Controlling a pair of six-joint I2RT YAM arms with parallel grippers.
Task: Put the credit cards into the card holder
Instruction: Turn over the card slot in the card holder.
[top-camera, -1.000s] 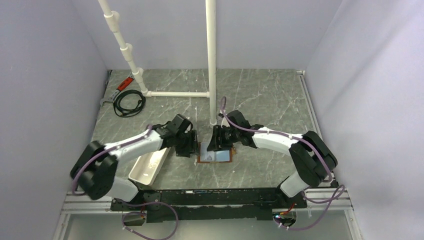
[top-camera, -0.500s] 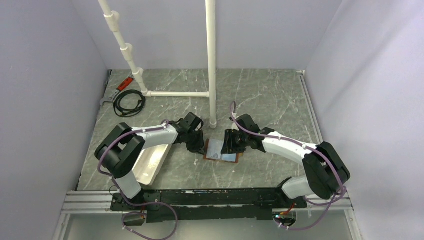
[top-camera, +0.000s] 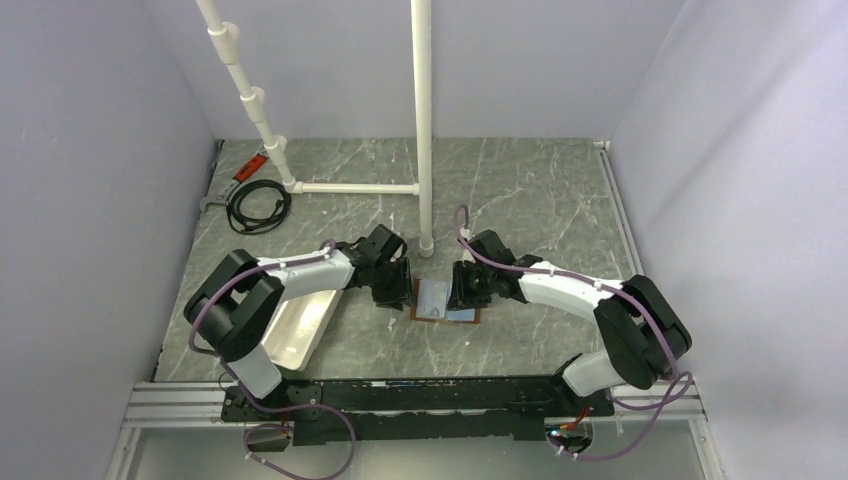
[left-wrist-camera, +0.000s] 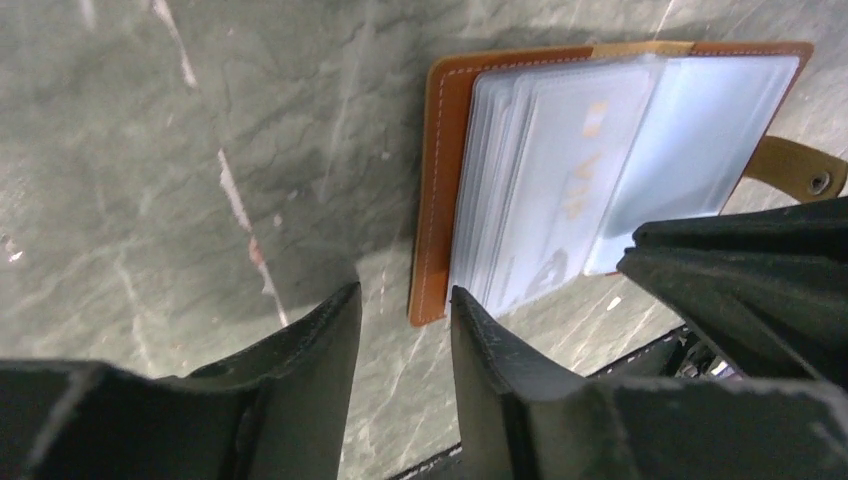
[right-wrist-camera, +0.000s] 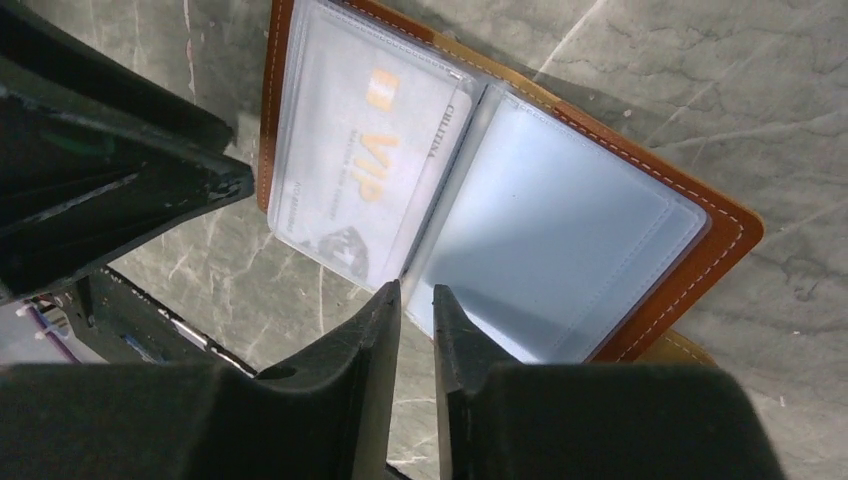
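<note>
The card holder (top-camera: 443, 301) lies open on the marble table, brown border round clear sleeves (left-wrist-camera: 455, 180). A grey-silver credit card (right-wrist-camera: 365, 175) with gold lettering sits inside one sleeve (left-wrist-camera: 575, 170). The facing page (right-wrist-camera: 555, 235) looks light blue; I cannot tell whether a card is in it. My left gripper (left-wrist-camera: 405, 298) is low at the holder's left edge, open, with the brown corner just beyond its tips (top-camera: 400, 288). My right gripper (right-wrist-camera: 416, 292) hovers at the sleeves' fold (top-camera: 463, 288). Its jaws are a narrow slit apart, with nothing seen between them.
A long white tray (top-camera: 300, 330) lies left of the holder under the left arm. A white pipe post (top-camera: 424, 130) rises just behind the holder, with a side pipe (top-camera: 355, 187) running left. A black cable coil (top-camera: 258, 208) and a red-handled tool (top-camera: 250, 165) lie far left.
The card holder has slid slightly right and turned. The left arm has folded in towards it. The right gripper's jaws have narrowed. Both grippers have moved in the last half second.
</note>
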